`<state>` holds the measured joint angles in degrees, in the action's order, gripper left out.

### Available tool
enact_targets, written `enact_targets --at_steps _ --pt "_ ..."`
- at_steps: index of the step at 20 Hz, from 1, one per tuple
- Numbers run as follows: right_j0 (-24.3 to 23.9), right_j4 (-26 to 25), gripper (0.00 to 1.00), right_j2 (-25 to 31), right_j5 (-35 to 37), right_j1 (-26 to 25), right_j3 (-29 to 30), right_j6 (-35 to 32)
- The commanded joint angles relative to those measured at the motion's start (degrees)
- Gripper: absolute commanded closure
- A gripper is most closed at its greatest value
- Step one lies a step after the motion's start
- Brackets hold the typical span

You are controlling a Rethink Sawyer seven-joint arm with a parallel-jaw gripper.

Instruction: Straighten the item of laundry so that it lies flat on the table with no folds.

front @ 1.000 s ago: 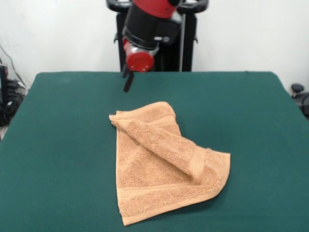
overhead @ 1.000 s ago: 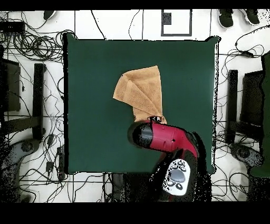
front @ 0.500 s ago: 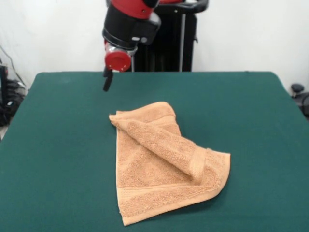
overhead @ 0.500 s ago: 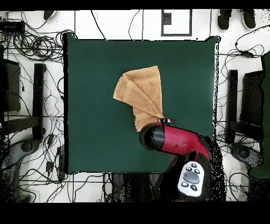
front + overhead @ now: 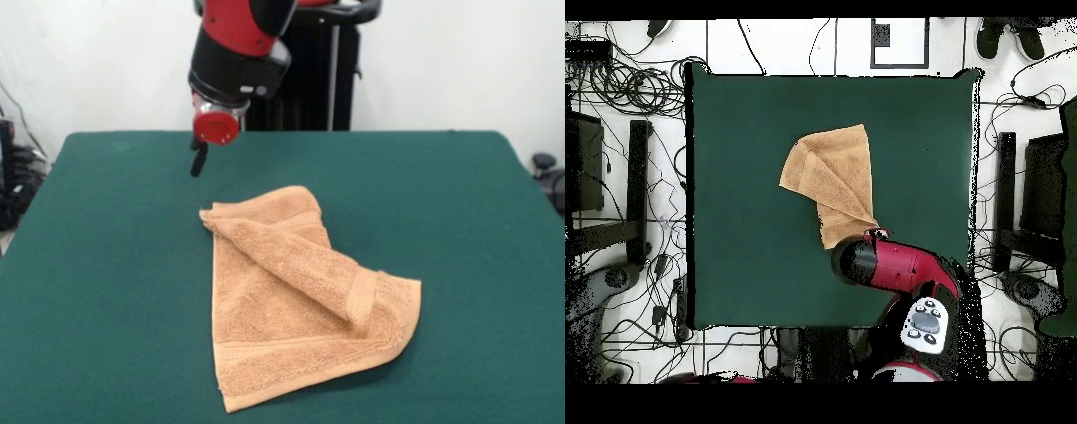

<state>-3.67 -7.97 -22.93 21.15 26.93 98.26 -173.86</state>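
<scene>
The light orange-tan towel (image 5: 291, 309) lies crumpled near the middle of the dark green table (image 5: 97, 265). One part is folded diagonally over the rest, forming a thick ridge from its far left corner to its right side. A woven band shows along the near edge. My gripper (image 5: 199, 162) hangs from the red arm above the table's far side, apart from the towel and to the left of its far corner, holding nothing. In the overhead view the towel (image 5: 833, 175) is roughly triangular, and the red arm (image 5: 895, 268) covers part of its lower edge.
The table (image 5: 745, 130) has broad bare green felt on all sides of the towel. Cables, stands and equipment lie on the floor around it. The black pedestal (image 5: 309, 79) stands behind the far edge.
In the front view the arm swung left along the far side of the table, then dipped slightly. The towel has not moved.
</scene>
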Motion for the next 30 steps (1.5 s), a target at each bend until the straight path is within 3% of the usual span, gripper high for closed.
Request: enact_targets --at_steps 1,7,30 --pt "0.3 0.1 0.0 6.0 -4.6 -8.2 -1.9 -1.8" --pt "-0.1 0.4 0.0 6.4 -5.7 -9.7 -2.5 -1.5" --pt "1.9 4.6 0.0 7.4 -2.8 -6.6 -4.6 -3.7"
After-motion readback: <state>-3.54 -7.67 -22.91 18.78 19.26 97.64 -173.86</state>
